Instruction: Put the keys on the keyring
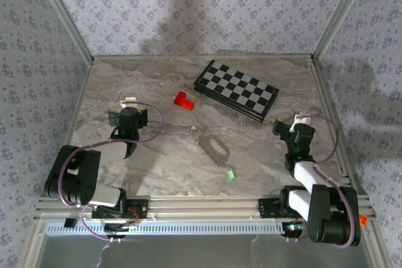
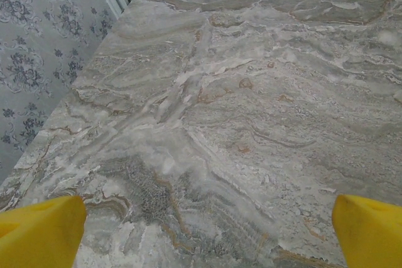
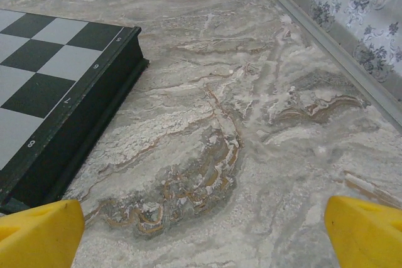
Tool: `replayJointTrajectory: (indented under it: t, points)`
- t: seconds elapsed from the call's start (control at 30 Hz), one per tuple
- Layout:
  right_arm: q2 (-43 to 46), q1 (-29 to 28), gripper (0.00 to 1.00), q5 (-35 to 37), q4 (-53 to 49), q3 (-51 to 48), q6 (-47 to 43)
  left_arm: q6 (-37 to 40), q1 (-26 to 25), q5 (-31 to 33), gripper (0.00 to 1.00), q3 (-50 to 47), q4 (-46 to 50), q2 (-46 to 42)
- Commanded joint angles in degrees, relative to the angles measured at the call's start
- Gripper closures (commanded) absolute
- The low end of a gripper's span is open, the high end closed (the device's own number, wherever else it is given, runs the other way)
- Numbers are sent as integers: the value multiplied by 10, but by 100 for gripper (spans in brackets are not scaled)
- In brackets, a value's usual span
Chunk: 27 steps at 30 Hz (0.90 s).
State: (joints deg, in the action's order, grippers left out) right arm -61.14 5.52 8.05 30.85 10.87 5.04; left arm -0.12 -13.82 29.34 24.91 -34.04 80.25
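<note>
L tool (image 1: 129, 116) sits over the left half of the bench (image 1: 264, 155), jaws spread wide & released, nothing btwn them. In its wrist cam the yellow fingertips (image 2: 39, 233) sit at the bottom corners w/ bare marble btwn, and the patterned wall (image 2: 38, 48) runs along the left. R tool (image 1: 295, 127) is over the right side, near the right bench edge, also fully released & empty. Its yellow fingertips (image 3: 367, 230) stand far apart above bare marble, w/ a corner of the chessboard (image 3: 44, 86) just ahead to the left, not touching. Green key (image 1: 231, 174) lies flat on the bench, front-ctr, nearer the R arm than the L, well apart from both tools. Keyring (image 1: 213, 149), a silvery toothed loop, lies flat just behind & left of the key: near it but apart, so the key is not on the ring. Both lie roughly btwn the two arms. Red block (image 1: 183, 100) is further back, just left of the chessboard's near-left end, close to it w/ a small gap. The chessboard lies flat at back, right of ctr, turned at an angle to the bench edges. Purple cables (image 1: 161, 122) loop off each wrist. Arm bases are bolted to the metal rail (image 1: 207, 208) along the near edge.
</note>
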Motion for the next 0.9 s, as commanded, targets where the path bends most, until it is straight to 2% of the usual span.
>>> replayJointTrajectory:
  t: [0.0,0.27,0.43,0.53,0.63,0.67,0.7,0.73,0.8,0.87]
  points:
    - [-19,7,0,-17,53,14,-2,26,10,-21,0,-12,-51,-6]
    - [-69,14,0,-36,97,29,0,57,33,-52,0,-51,-190,41]
    - [-104,15,0,-50,131,40,-3,29,57,-73,0,-61,-197,38]
    - [-126,17,0,-55,142,48,1,-4,94,-127,0,-53,-174,43]
    - [-160,27,0,-72,181,49,11,-27,121,-142,0,-59,-244,90]
    - [-174,28,0,-80,199,49,10,-34,123,-146,0,-44,-175,67]
    - [-178,27,0,-83,198,53,7,-33,124,-148,0,-45,-173,70]
    - [-178,28,0,-85,184,60,5,-29,124,-148,0,-52,-216,85]
    - [-192,25,0,-85,189,65,4,-37,129,-154,0,-39,-166,70]
    - [-199,17,1,-87,188,71,-9,-44,135,-152,0,-29,-160,79]
